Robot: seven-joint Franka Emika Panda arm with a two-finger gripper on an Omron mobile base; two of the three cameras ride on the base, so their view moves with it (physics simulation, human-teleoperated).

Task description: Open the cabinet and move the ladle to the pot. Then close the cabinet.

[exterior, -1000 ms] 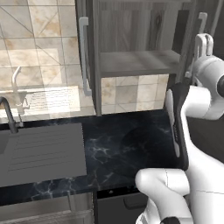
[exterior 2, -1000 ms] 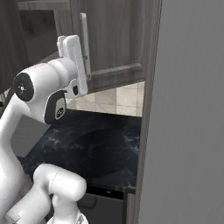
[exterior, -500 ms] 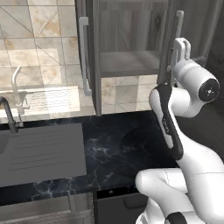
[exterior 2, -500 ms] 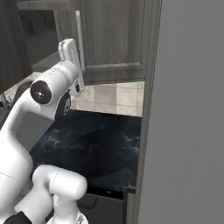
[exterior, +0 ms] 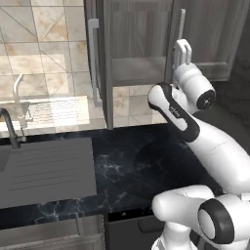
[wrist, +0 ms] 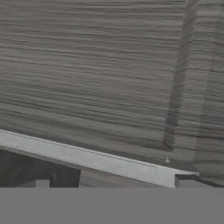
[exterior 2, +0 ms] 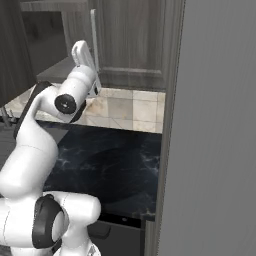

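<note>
Cabinet mounted on the wall at twelve o'clock from the dark counter, with left door swung out edge-on and right door nearly flat in its frame. Judged stiff and heavy on the hinges, not fragile; the wood-grain face is smooth and gives no grip, so best taken by the long silver bar handle, around its middle, with the jaws across the bar. Gripper raised just beside that handle, at about nine o'clock from it in the right base view. In the hand view the same bar crosses low on the door face, with dark fingertips standing far apart, so jaws wide and holding nothing. As container: one shelf inside, seen between the two doors; on its visible strip nothing can be made out, the rest hidden behind the right door and the arm. Cannot tell from here where ladle and pot are. Ladle expected light, hard and slippery, probably best pinched on the thin straight handle, near the round bowl for balance. Sink drainboard at nine o'clock on the counter, with tap behind it.
</note>
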